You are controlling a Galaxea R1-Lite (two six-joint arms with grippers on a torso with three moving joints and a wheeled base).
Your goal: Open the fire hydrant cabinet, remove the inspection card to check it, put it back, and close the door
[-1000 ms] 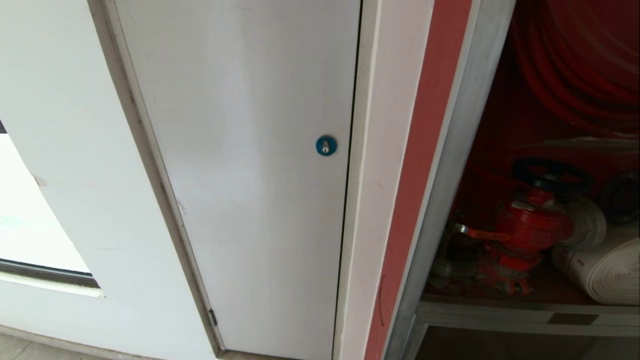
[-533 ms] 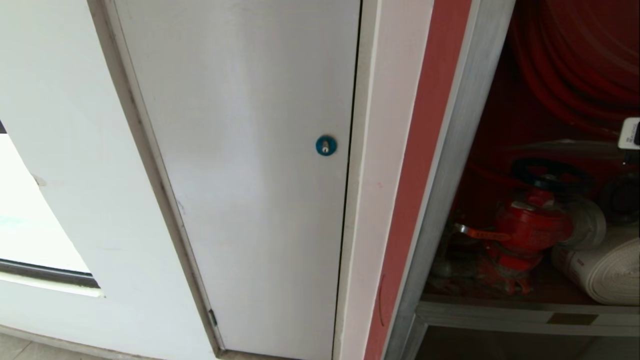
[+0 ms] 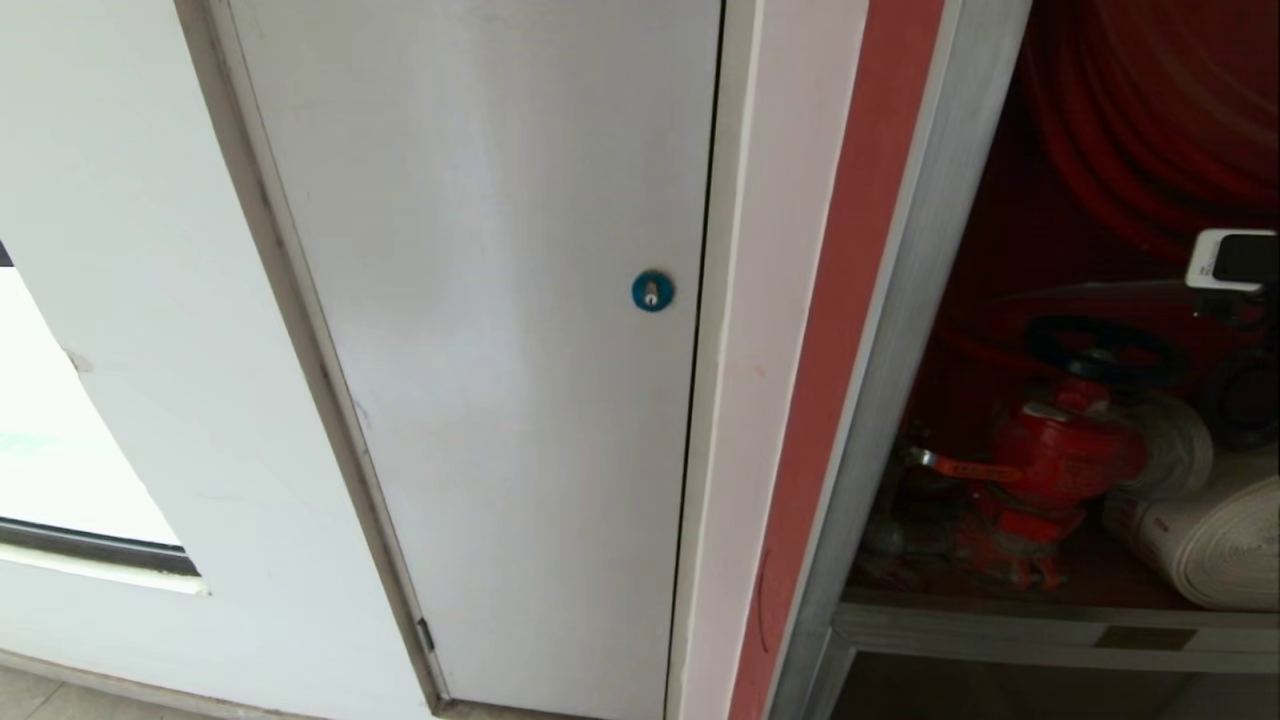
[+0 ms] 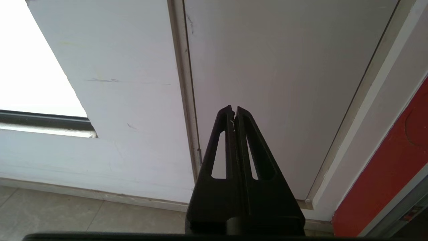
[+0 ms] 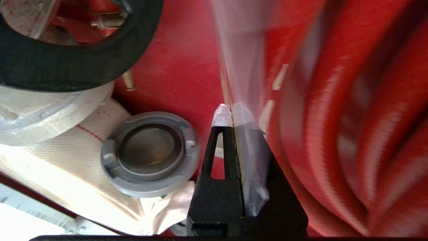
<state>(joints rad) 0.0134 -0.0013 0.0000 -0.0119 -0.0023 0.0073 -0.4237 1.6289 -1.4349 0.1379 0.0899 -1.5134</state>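
Up close, the right wrist view shows the right gripper (image 5: pixel 230 110) inside the cabinet (image 3: pixel 905 300), its black fingers pressed together on a thin, clear, glossy sheet, the card (image 5: pixel 249 100), which runs from between the tips up toward the red back wall and is too blurred to read. Beside it lie a grey metal coupling (image 5: pixel 150 154) on the white hose (image 5: pixel 50 167), a black handwheel (image 5: pixel 67 67) on one side and the red hose (image 5: pixel 351 117) on the other.

From the head view the cabinet stands open at the right, its aluminium frame edging a red interior. Inside are the red hose (image 3: pixel 1150 120) up high, the red valve (image 3: pixel 1060 450) with its black handwheel (image 3: pixel 1100 350) in the middle, and the white hose (image 3: pixel 1220 545) low at the far right. A small brass plate (image 3: pixel 1145 637) sits on the lower crossbar; any writing on it cannot be read. Only a white-and-black part of the right arm (image 3: pixel 1232 260) shows at the right edge, above the valve; the gripper is hidden from this view, and the card shows only as a faint pale strip above the handwheel. The cabinet's door is in none of the views.

Left of the cabinet is a plain white door (image 3: pixel 480 350) with a blue round lock (image 3: pixel 652 291).

The left gripper (image 4: pixel 234 112), seen only in its own wrist view, hangs with fingers closed and empty before the lower part of that white door, above the tiled floor (image 4: pixel 67 214).
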